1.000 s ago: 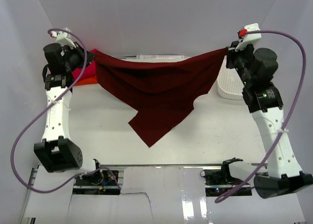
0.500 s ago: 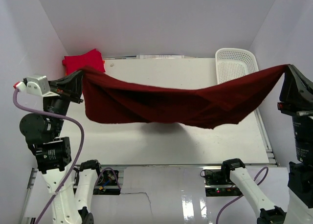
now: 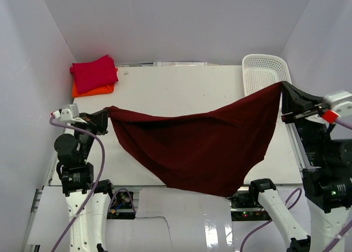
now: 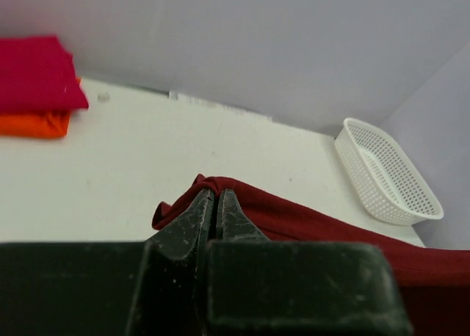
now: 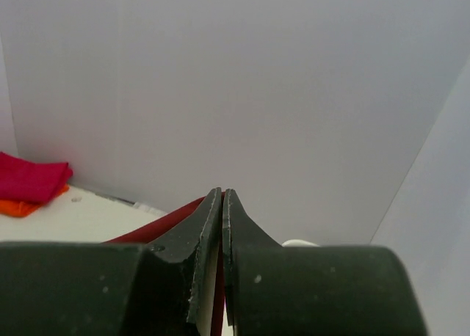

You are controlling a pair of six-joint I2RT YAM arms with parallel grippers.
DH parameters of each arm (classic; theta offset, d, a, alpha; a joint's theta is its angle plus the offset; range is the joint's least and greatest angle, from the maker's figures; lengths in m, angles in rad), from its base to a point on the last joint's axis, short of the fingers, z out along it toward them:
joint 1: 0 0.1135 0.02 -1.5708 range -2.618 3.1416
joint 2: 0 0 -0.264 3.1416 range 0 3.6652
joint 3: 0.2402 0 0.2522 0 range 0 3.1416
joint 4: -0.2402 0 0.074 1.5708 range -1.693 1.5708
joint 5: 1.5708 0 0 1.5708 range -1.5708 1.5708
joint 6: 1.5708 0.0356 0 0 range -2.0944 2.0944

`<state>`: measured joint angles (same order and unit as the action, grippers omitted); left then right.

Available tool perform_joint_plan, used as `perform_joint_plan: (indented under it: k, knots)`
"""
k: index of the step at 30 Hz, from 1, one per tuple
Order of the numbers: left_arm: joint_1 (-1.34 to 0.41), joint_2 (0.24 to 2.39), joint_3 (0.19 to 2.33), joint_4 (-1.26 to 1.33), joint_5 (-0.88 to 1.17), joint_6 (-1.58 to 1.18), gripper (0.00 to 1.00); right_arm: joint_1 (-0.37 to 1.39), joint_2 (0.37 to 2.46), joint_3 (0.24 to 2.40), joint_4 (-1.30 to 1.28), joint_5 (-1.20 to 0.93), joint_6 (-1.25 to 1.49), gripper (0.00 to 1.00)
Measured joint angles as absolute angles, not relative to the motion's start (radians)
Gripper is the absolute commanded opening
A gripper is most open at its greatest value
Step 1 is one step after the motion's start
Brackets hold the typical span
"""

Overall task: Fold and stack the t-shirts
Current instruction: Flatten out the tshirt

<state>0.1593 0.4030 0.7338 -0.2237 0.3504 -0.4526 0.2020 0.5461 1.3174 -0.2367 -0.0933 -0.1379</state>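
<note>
You have the dark maroon t-shirt (image 3: 203,153) strung in the air between both arms, over the near part of the desk (image 3: 176,92), its belly sagging past the near edge. The left gripper (image 3: 107,116) is pinched on one bunched corner and the right gripper (image 3: 284,89) on the other, beside the white basket (image 3: 264,70). Expect light, limp cloth that drapes and slips, so hold it by corners or edges, not mid-panel. The crimson t-shirt (image 3: 93,73) lies folded on the orange t-shirt (image 3: 94,90) at the far left corner
</note>
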Motion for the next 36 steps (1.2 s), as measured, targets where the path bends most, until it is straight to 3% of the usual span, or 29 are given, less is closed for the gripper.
perform_joint_plan:
  k: [15, 22, 27, 36]
  knots:
    - [0.159, 0.527, 0.549, -0.394, 0.199, -0.635, 0.00, 0.202, 0.714, 1.168, -0.248, -0.112, -0.073, 0.08]
    - [0.156, 0.915, 0.562, -0.358, 0.184, -0.683, 0.00, 0.202, 0.797, 1.183, -0.263, -0.116, -0.034, 0.08]
    - [0.154, 1.076, 0.585, -0.324, 0.182, -0.689, 0.00, 0.202, 0.907, 1.187, -0.294, -0.105, -0.021, 0.08]
    - [0.146, 1.428, 0.868, -0.282, 0.194, -0.632, 0.00, 0.202, 1.087, 1.255, -0.359, -0.081, 0.005, 0.08]
